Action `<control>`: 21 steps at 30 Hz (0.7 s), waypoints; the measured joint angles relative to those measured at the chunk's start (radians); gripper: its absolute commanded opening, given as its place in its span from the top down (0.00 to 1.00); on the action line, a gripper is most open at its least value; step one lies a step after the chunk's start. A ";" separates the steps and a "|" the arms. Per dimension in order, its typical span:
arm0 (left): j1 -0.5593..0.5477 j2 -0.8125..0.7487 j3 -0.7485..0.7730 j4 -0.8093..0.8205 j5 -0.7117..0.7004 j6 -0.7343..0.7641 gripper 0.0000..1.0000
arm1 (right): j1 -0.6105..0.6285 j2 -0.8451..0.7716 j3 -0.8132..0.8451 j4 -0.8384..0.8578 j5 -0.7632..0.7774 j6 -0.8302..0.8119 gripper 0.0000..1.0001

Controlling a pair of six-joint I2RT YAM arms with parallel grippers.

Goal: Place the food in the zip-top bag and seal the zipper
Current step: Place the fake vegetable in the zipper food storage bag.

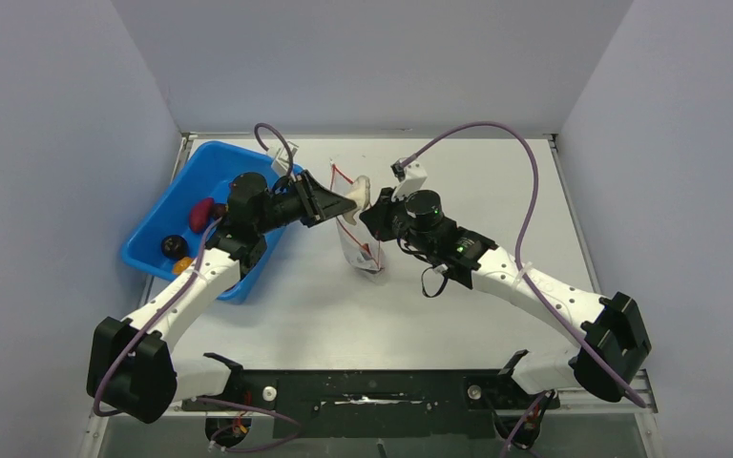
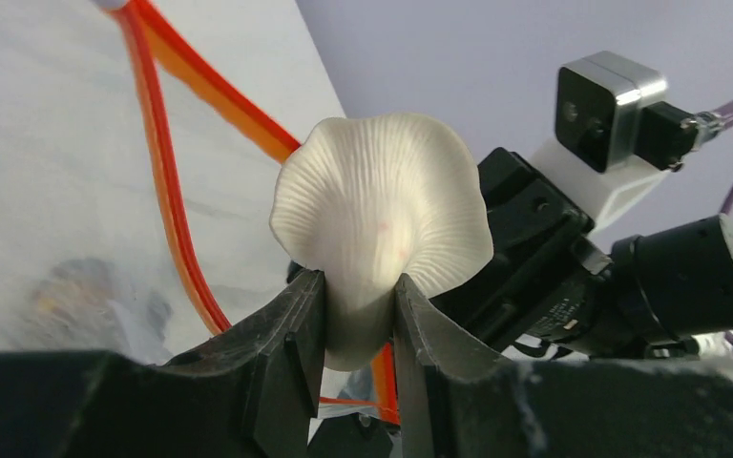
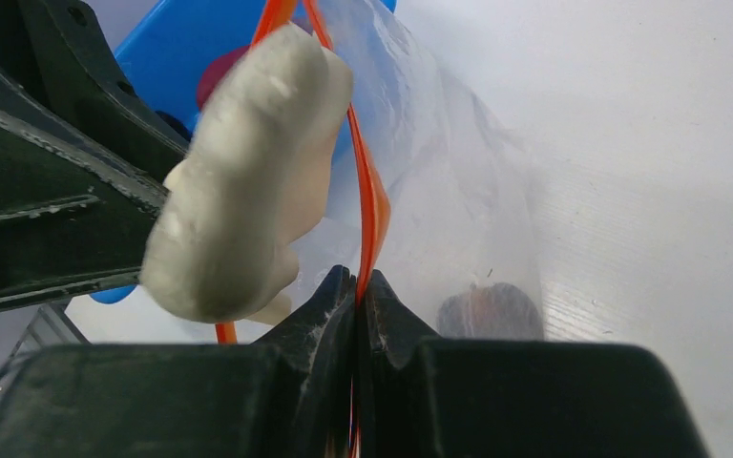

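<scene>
My left gripper is shut on the stem of a white toy mushroom, one piece of the food. It holds the mushroom at the open mouth of the clear zip-top bag. My right gripper is shut on the red zipper at the bag's rim and holds the bag up off the table. A dark and orange piece lies inside the bag at its bottom. The mushroom hangs just left of the zipper in the right wrist view.
A blue bin stands at the left of the table, under my left arm. It holds a red-purple piece, a dark piece and an orange piece. Grey walls close in the table at the left, back and right.
</scene>
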 measured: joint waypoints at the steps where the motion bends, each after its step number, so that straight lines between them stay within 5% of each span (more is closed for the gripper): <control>1: 0.000 0.000 0.000 -0.022 -0.012 0.014 0.91 | 0.000 0.000 0.000 0.000 0.002 0.000 1.00; 21: 0.000 -0.001 0.025 -0.318 -0.145 0.243 0.89 | 0.000 -0.019 -0.019 0.024 0.060 0.020 1.00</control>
